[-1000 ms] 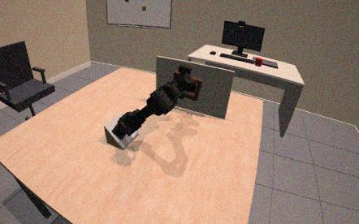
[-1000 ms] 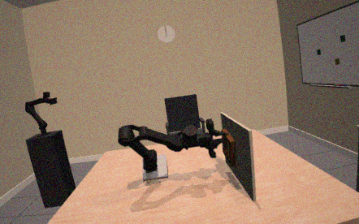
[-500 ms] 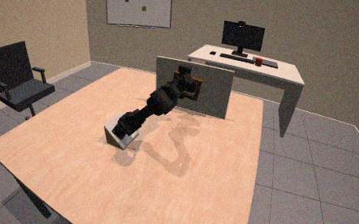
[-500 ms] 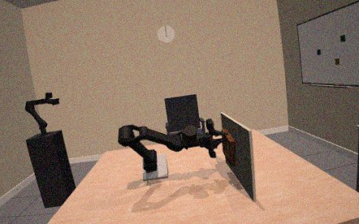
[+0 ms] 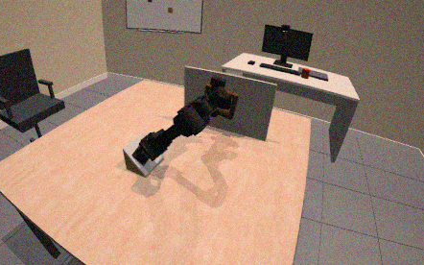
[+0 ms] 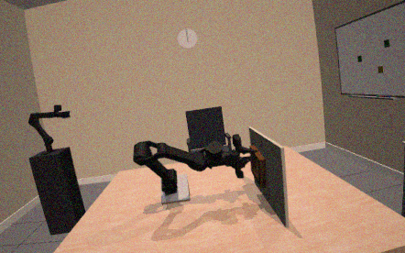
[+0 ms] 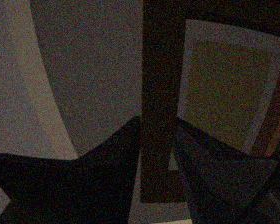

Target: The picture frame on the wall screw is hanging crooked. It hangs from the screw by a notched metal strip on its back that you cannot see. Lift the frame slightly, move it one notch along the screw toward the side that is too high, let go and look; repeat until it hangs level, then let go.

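The picture frame [image 5: 236, 105] [image 6: 258, 170] [image 7: 159, 65], brown with a grey mount and a dull yellow picture, is against the grey upright panel [image 5: 257, 112] [image 6: 275, 183] [image 7: 91, 65]. My gripper [image 5: 214, 99] [image 6: 250, 156] [image 7: 155, 122] is shut on the frame's left side bar, with one fingertip on each side of it in the wrist view. That bar runs upright in the wrist view. The arm covers much of the frame in the top view. The screw and the notched strip are hidden. I cannot tell whether the frame is level.
The panel stands on the wooden table [image 5: 207, 226] [image 6: 344, 220], with the arm's base [image 5: 142, 160] [image 6: 176, 192] in front of it. Behind are a white desk [image 5: 332, 88] with a monitor [image 5: 286, 43] and a red mug [image 5: 305, 73]. An office chair [image 5: 12, 86] [image 6: 205, 126] stands beyond the table.
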Available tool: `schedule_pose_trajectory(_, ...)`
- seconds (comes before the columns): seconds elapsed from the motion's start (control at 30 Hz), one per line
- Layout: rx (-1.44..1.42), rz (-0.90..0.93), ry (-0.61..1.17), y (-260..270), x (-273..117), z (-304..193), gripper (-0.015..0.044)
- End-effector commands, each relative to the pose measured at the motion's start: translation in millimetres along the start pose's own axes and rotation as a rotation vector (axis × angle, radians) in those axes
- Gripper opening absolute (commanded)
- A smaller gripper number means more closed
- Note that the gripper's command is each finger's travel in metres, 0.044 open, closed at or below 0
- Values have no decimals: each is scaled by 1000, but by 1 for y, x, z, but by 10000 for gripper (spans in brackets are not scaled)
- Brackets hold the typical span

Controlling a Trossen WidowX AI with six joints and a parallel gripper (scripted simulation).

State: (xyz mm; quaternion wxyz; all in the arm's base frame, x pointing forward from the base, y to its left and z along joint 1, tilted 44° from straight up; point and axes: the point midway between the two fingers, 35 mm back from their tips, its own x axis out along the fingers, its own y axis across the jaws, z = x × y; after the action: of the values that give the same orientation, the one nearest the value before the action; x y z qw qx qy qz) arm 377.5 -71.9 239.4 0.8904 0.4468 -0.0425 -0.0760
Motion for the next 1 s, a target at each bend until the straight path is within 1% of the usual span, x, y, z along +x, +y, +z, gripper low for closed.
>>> schedule_pose_trajectory(0.0,4,9,3,2,0,-1,0)
schedule_pose_trajectory(0.97,4,9,3,-3,0,-1,0)
